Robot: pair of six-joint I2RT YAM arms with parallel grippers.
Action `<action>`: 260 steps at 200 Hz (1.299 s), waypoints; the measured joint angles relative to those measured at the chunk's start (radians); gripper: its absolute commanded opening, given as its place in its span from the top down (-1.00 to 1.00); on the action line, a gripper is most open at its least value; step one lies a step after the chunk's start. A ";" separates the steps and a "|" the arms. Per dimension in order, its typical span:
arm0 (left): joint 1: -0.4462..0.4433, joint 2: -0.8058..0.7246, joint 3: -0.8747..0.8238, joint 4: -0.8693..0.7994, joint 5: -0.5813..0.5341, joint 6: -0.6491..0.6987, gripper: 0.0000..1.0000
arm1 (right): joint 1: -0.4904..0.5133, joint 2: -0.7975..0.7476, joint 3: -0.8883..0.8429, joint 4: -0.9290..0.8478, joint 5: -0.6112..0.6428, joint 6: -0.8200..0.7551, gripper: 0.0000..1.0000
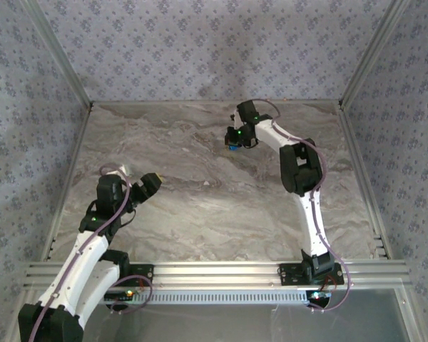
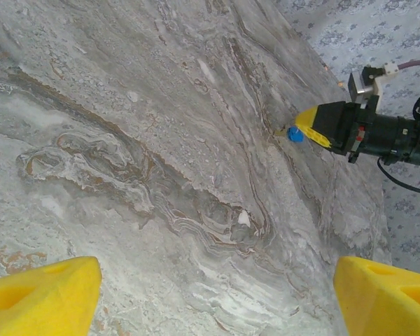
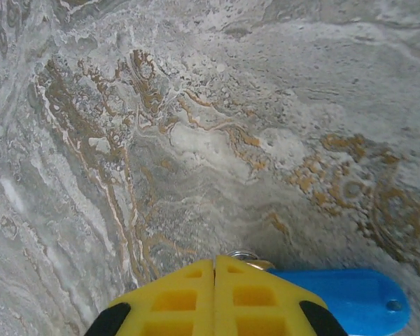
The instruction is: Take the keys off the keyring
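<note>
- We see a grey marbled bench (image 1: pixel 200 178) spanning the top view, walled with patterned paper.
- At the lower left of that view, the left pincer (image 1: pixel 151 182) hangs above the bench with its yellow pads spread wide. It is well apart from the work, and we judge it is waiting to take a share of the keys.
- Right of centre in the upper half, the right pincer (image 3: pixel 215 269) is low on the bench with its pads pressed together.
- A flat, bright-blue key tag juts out from beside those pads at the lower right of the wrist view. The close placing suggests the pincer is anchoring the tag.
- A silver glint at the pad tips is likely the keyring (image 3: pixel 241 253). We cannot tell whether it is nipped.
</note>
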 measured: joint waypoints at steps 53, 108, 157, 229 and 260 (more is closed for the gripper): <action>0.000 -0.011 0.000 -0.008 0.000 0.000 -0.73 | 0.002 -0.095 -0.043 0.003 0.007 -0.012 1.00; 0.000 -0.043 0.000 -0.009 0.000 0.000 -0.74 | 0.003 -0.105 -0.069 0.001 0.007 -0.016 1.00; 0.000 -0.042 0.000 -0.011 0.001 -0.007 -0.74 | 0.003 -0.130 -0.151 0.007 -0.005 -0.026 1.00; -0.089 0.039 0.122 -0.014 0.014 0.051 -0.63 | 0.031 -0.463 -0.261 0.016 -0.045 0.004 1.00; -0.218 0.079 0.214 -0.007 -0.043 0.137 -0.62 | 0.057 -0.582 -0.261 0.015 -0.033 0.095 1.00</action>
